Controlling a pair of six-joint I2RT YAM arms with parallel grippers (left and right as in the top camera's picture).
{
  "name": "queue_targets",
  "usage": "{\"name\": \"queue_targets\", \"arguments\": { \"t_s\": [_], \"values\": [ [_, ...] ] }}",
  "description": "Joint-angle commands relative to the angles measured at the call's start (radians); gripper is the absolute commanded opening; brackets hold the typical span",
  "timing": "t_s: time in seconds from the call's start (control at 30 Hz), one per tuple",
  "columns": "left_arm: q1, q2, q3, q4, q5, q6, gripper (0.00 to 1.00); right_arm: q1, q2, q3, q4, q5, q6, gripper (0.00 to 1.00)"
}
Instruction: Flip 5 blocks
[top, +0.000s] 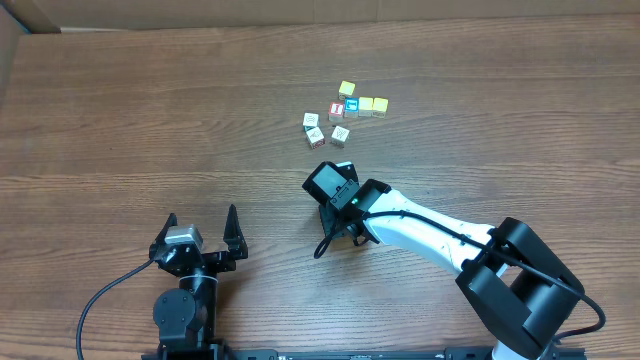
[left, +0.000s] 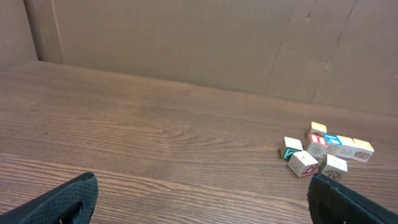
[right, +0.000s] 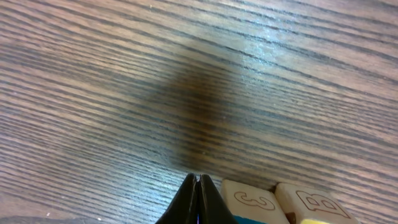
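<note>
Your left fingers (top: 201, 216) stand spread wide and hold nothing, down at 7 o'clock on the table (top: 120, 120). Your right fingers (right: 198, 198) are pressed together and empty, their tips low over the wood. The blocks (top: 351, 105) sit in a loose cluster at about 12 o'clock from the table's middle, with your right fingers near them on their 6 o'clock side. In the right wrist view, two pale faces, one marked "3", lie just at 3 o'clock of the tips.
</note>
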Motion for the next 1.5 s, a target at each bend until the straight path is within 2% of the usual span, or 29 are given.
{"name": "queue_targets", "arguments": {
  "t_s": [0.0,0.2,0.33,0.6,0.9,1.47],
  "values": [
    [-0.006,-0.011,-0.003,0.002,0.011,0.018,1.00,0.000,-0.011,0.012,0.022,-0.011,0.010,0.04],
    [-0.006,-0.011,-0.003,0.002,0.011,0.018,1.00,-0.061,-0.012,0.108,-0.018,-0.097,0.010,0.04],
    [-0.006,-0.011,-0.003,0.002,0.011,0.018,1.00,-0.177,-0.012,0.173,-0.092,-0.167,0.010,0.04],
    [-0.006,-0.011,-0.003,0.002,0.011,0.018,1.00,-0.312,-0.011,0.140,-0.190,-0.185,0.009,0.04],
    [-0.006,-0.011,-0.003,0.002,0.011,0.018,1.00,-0.309,-0.011,0.076,-0.136,-0.185,0.009,0.04],
    [-0.006,-0.011,-0.003,0.002,0.011,0.018,1.00,-0.244,-0.011,0.076,-0.168,-0.185,0.006,0.04]
  ]
}}
